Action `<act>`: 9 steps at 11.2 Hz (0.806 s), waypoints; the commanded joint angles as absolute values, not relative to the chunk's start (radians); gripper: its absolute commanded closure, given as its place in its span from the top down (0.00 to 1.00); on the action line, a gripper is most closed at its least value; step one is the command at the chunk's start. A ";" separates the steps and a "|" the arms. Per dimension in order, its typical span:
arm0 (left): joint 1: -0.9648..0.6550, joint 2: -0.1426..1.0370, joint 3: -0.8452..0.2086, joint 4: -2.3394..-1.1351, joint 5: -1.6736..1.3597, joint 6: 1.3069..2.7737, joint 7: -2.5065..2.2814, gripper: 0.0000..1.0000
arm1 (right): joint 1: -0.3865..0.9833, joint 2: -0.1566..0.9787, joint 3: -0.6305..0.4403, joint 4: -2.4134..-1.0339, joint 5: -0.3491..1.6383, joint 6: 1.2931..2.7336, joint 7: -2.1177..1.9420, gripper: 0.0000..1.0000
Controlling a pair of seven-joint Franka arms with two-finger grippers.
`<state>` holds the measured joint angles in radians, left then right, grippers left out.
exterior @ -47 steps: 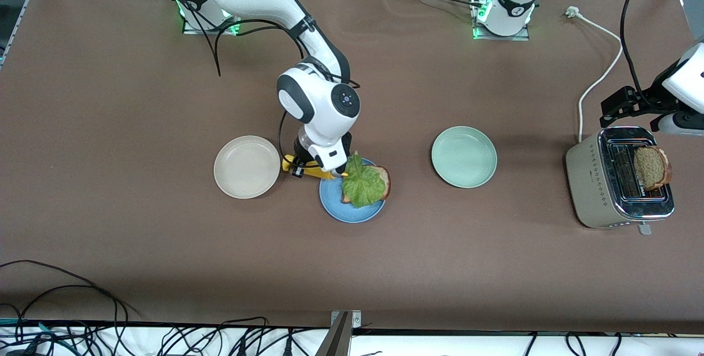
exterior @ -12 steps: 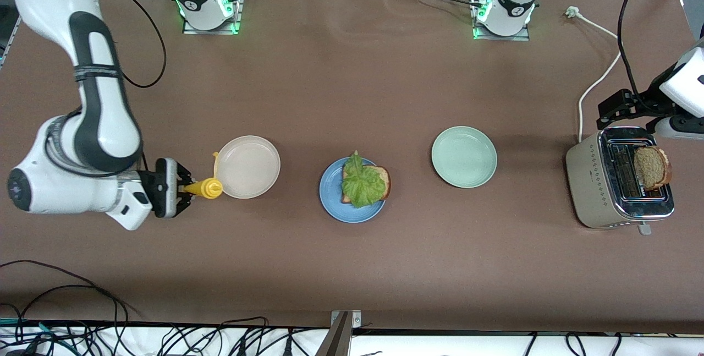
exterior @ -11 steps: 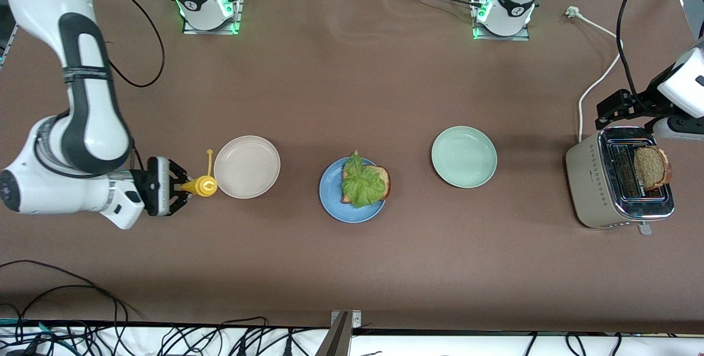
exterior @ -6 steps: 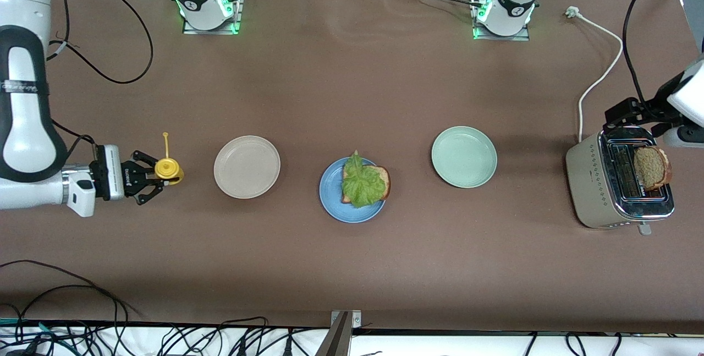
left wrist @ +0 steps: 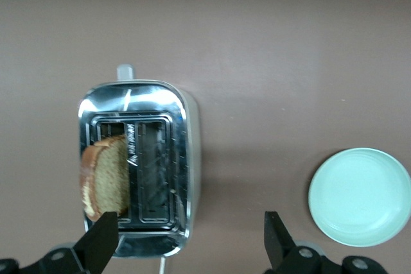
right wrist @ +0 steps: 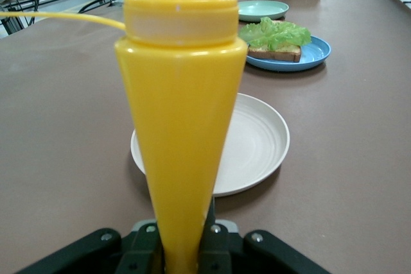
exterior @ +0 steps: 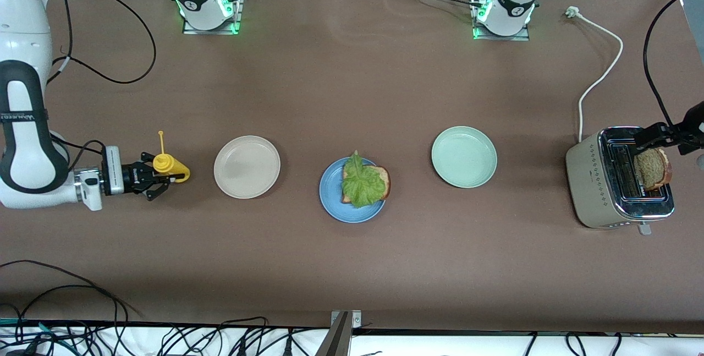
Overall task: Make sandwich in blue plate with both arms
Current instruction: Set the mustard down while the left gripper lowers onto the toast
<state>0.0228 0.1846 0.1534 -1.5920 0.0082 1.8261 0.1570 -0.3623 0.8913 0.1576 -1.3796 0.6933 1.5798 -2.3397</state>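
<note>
Front view, taken from the near edge of the surface (exterior: 352, 268) upward: we meet the blue plate (exterior: 333, 205) first, midway along, with one bread slice (exterior: 385, 179) lying flat on it and a ruffled lettuce leaf (exterior: 361, 182) on top. We judge the sandwich to be open-faced and lacking its lid.

Next comes the toaster (exterior: 599, 185), at the left arm's end. The second bread slice (exterior: 652, 168) stands on edge in one slot, its long face running along the slot, with the neighbouring slot empty. Our left pincer (exterior: 668, 136) hangs directly over the toaster with its fingers (left wrist: 103, 242) spread wide and holding nothing. In the left wrist view they straddle the toaster, and the slice sits close by one finger rather than centred between the two. The coming move turns on this: we judge a straight descent, shifted toward the slice, would bracket its flat faces. The left arm is plainly the nearer one for that.

At the right arm's end, our right pincer (exterior: 151, 179) is clamped on the base of a yellow squeeze bottle (exterior: 168, 164), beside the beige plate (exterior: 247, 166) and apart from it.

Also in the row lies the pale green plate (exterior: 464, 157), between the blue plate and the toaster.

Our count: three plates, two slices, one leaf, one bottle, one toaster.
</note>
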 commanded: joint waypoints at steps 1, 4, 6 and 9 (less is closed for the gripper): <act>0.014 0.245 0.222 -1.568 -0.015 1.884 0.218 1.00 | -0.380 0.959 0.190 -1.364 0.753 1.578 -2.405 0.00; 0.018 0.285 0.270 -1.569 -0.034 1.919 0.303 1.00 | -0.380 0.991 0.196 -1.362 0.764 1.614 -2.444 0.00; 0.012 0.333 0.342 -1.569 -0.132 1.945 0.375 1.00 | -0.380 0.999 0.196 -1.362 0.775 1.624 -2.460 0.00; 0.012 0.383 0.376 -1.569 -0.173 1.947 0.405 1.00 | -0.382 1.020 0.196 -1.361 0.776 1.634 -2.462 0.04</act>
<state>0.0228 0.3378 0.3489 -1.5926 -0.1373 1.9421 0.3688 -0.3633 0.9937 0.1771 -1.3768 0.7540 1.6315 -2.4481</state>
